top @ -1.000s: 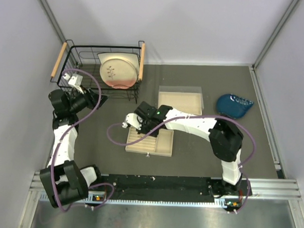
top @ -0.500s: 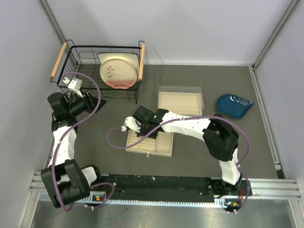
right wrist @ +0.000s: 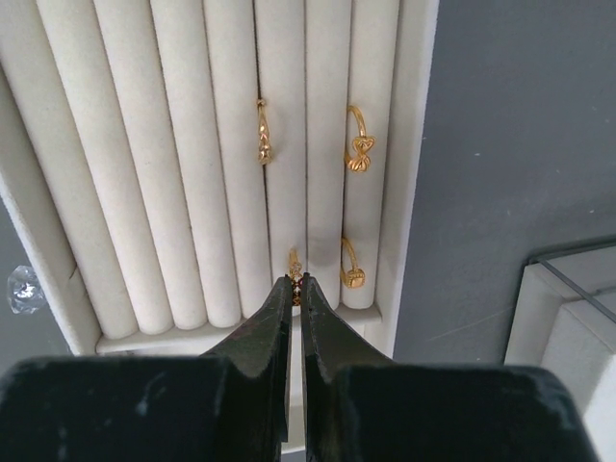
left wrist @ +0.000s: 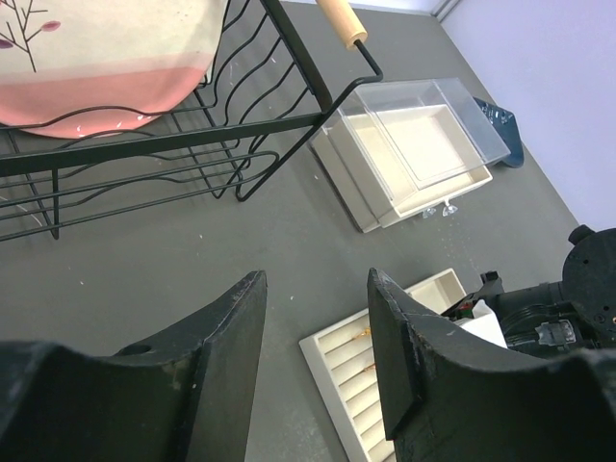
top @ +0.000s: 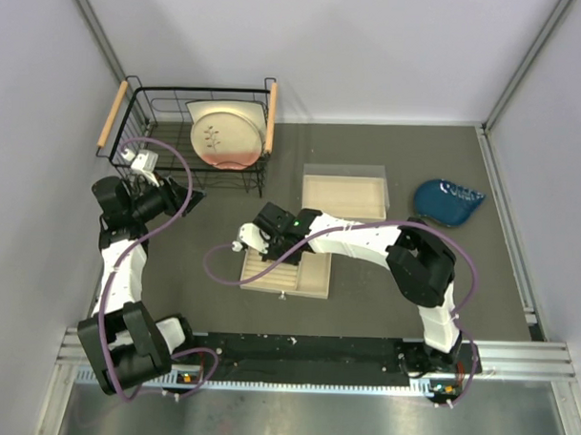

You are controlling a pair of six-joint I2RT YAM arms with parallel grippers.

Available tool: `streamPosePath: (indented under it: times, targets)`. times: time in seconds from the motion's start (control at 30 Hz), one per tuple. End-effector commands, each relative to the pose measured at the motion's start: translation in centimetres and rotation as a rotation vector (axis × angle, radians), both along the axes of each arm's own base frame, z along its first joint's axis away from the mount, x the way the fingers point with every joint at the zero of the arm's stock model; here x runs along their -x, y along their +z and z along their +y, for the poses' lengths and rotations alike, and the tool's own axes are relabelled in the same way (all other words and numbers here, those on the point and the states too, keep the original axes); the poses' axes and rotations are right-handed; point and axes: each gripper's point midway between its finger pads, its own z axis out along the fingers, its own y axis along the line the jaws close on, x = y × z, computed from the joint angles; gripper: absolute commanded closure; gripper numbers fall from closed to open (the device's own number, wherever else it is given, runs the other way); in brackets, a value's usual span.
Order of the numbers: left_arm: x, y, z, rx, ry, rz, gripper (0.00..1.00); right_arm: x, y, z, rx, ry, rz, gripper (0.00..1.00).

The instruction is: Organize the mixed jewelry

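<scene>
Right tool pinching a ring in the ridged tray

The right tool (right wrist: pixel 296 286) is clenched on a tiny gold ring (right wrist: pixel 295 262) seated in a slot at the end of the beige ridged tray (right wrist: pixel 115 164), which lies near the middle of the surface (left wrist: pixel 192 241). Three more gold rings (right wrist: pixel 358 154) sit in neighbouring slots. The left tool (left wrist: pixel 316 308) hangs released, grasping nothing, by the wire rack (left wrist: pixel 279 125) at the far left corner.

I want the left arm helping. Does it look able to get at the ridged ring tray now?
Probably only partly: bare table lies between the open left gripper and the ring tray, but the shut right gripper sits over its grooves, so they might clash.
</scene>
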Motion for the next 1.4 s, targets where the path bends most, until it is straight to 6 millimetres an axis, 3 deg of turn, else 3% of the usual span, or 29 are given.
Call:
streamPosePath:
  times: [0.0,1.37]
  targets:
    - [-0.1,0.5,0.2,-0.016,-0.016,-0.034,0.49,0.8,-0.5,0.2,-0.006,0.021,0.01,1.0]
    - [0.1,-0.2,0.1,0.005,-0.03,-0.007,0.5,1.8,1.7,0.1,-0.059,0.014,-0.014,1.0]
